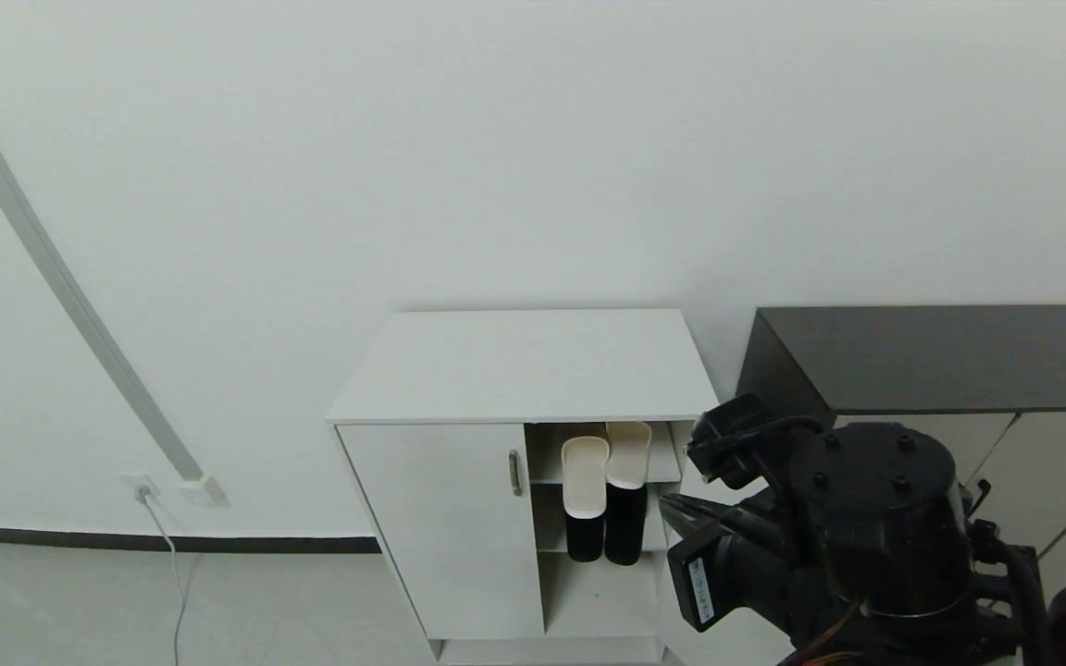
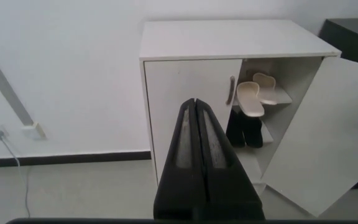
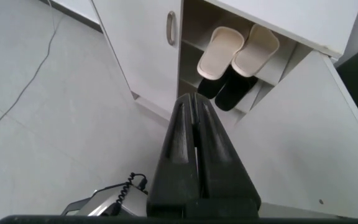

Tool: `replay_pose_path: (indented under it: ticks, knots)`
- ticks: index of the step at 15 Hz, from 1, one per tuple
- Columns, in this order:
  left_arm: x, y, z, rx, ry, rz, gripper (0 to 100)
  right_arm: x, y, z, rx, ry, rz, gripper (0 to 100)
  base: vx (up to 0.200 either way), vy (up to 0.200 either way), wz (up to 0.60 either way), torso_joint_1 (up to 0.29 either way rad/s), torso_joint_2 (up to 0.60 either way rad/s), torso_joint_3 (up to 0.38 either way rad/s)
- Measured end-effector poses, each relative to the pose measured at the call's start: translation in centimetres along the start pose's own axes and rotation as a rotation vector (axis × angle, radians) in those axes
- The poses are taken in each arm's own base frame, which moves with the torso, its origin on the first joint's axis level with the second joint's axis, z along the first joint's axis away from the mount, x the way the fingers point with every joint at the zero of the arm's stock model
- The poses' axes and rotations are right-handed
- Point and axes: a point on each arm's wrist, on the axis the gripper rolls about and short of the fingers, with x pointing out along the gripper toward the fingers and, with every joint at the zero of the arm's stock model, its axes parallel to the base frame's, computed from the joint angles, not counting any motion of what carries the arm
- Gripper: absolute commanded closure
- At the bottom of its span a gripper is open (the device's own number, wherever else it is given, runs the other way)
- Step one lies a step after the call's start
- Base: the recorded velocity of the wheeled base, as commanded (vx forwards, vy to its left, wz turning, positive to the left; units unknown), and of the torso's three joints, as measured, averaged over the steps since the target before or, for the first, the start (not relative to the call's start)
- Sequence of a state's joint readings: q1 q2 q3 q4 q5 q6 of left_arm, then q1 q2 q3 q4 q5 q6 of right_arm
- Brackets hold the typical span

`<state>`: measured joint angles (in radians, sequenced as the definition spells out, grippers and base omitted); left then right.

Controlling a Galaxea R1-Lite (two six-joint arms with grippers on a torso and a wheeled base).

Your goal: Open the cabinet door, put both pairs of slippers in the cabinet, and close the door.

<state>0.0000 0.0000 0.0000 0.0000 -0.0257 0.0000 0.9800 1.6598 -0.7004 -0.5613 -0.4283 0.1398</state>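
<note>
Slippers: cream pair (image 1: 588, 476) and black pair (image 1: 586, 538) are both inside the cabinet (image 1: 514, 365), lying flat in the open right half. The black pair is at 6 o'clock of the cream pair, just below it. All are at 3 o'clock of the handle (image 1: 514, 472).
Closed door (image 1: 440, 527): shut flush, at 9 o'clock of the slippers; it carries that handle.
Open door (image 2: 344, 134): swung wide at the cabinet's 3 o'clock side, inner face showing.
Left gripper (image 2: 195, 107): jaws pressed together, nothing held. It hangs in front of the closed door, well apart from it.
Right gripper (image 3: 194, 104): jaws closed tight, empty. It sits above the floor (image 3: 55, 124) near the open door; no contact seen.
Step (judged): slippers are stowed, so only closing the door is left.
Door handling (judged): stiff flat board, prob. light, swings free on its hinges. The smooth painted face means closed jaws could skid on it. No grip needed: push w/ shut jaws on the outer face near the free edge, far from the hinges for leverage. Can't see this door's own handle.
Slipper handling (judged): light, prob. soft foam. They lie flat, so they don't topple easily, but a slam could shift them. Close gently.
Risk (judged): can't tell if the tips poke past the shelf front; if so, the door may catch them.
</note>
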Motion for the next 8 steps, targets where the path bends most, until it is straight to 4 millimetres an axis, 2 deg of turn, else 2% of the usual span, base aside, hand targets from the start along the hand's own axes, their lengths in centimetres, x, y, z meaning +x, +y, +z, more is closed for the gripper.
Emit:
replay_pose_path:
  ticks: [1,8]
  knots:
    - [0.00,0.00,0.00,0.000,0.000,0.000,100,0.00,0.00,-0.02,0.000,0.001,0.000,100,0.000,0.000,-0.60,0.007,-0.01,0.002]
    - [0.00,0.00,0.00,0.000,0.000,0.000,100,0.08,-0.01,-0.21,-0.009,0.007,-0.002,100,0.000,0.000,0.00,0.000,0.00,0.000]
